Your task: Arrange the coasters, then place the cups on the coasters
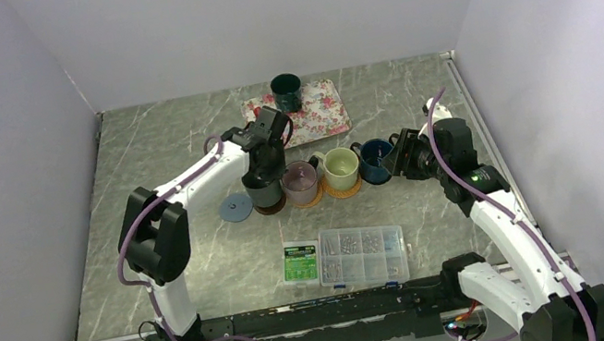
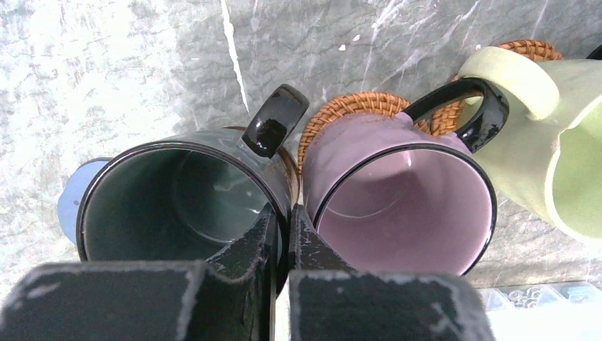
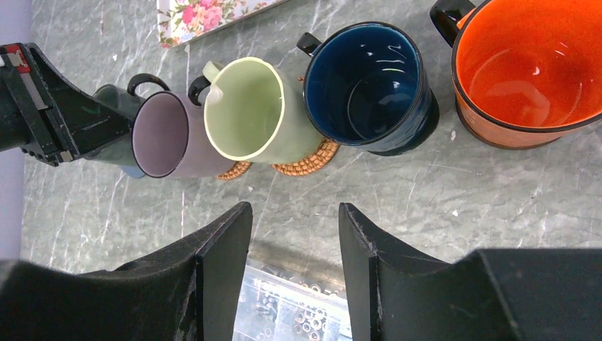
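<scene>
My left fingers [image 2: 289, 238] pinch the rim of the grey-green mug [image 2: 177, 199] — one inside, one outside — and the mug stands on a brown coaster [image 2: 290, 174]. Just beside it, the mauve mug [image 2: 405, 192] and the cream mug [image 2: 561, 142] each sit on a woven coaster [image 2: 355, 106]. A blue coaster [image 1: 235, 207] lies bare on the desk [image 1: 165, 157], just left of the grey-green mug. The navy mug [image 3: 365, 85] and orange mug [image 3: 525, 64] stand further along the row (what lies under the orange one I cannot tell). My right fingers [image 3: 293, 209] are spread, gripping nothing, above the desk. The teal mug [image 1: 286, 92] stands apart — on the tray [image 1: 325, 118].
</scene>
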